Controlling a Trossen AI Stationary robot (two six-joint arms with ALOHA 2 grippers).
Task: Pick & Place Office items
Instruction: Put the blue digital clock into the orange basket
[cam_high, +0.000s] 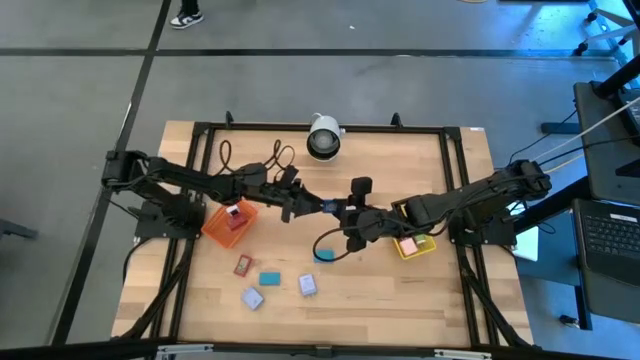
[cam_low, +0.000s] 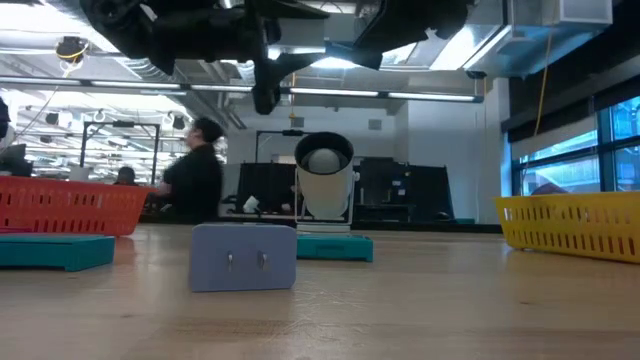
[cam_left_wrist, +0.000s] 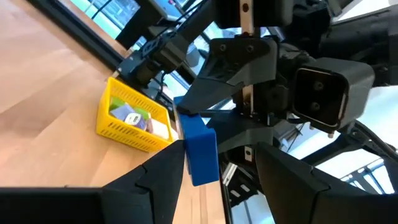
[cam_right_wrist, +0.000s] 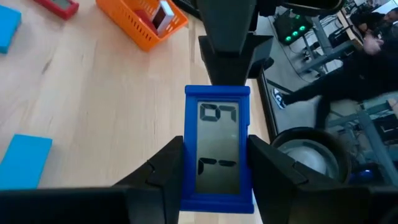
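A dark blue block with a grey display (cam_right_wrist: 219, 149) is in the air over the table's middle (cam_high: 333, 207), between both grippers. My right gripper (cam_right_wrist: 214, 148) is shut on it. My left gripper (cam_left_wrist: 221, 155) is open, with its fingers either side of the block's thin far end (cam_left_wrist: 200, 149). Loose items lie flat on the near table: a red one (cam_high: 242, 265), two teal ones (cam_high: 270, 279) (cam_high: 325, 255) and two lavender ones (cam_high: 251, 298) (cam_high: 308, 285). In the low view the grippers are only dark shapes at the top. My right gripper pinches the blue block by its two long side edges (cam_right_wrist: 191, 171), one finger on each. It comes tilted down from the table's right. The block is lifted clear, display face showing. My left gripper has one finger (cam_left_wrist: 168, 168) right beside the block's face; I cannot tell whether it touches.
The orange tray (cam_high: 215, 228) at left holds a red-and-white item. The yellow tray (cam_high: 400, 250) at right holds several items. A white-and-black camera (cam_high: 323, 137) stands at the far edge. The black frame (cam_high: 300, 127) runs around the table. A person (cam_low: 200, 180) stands in the room behind.
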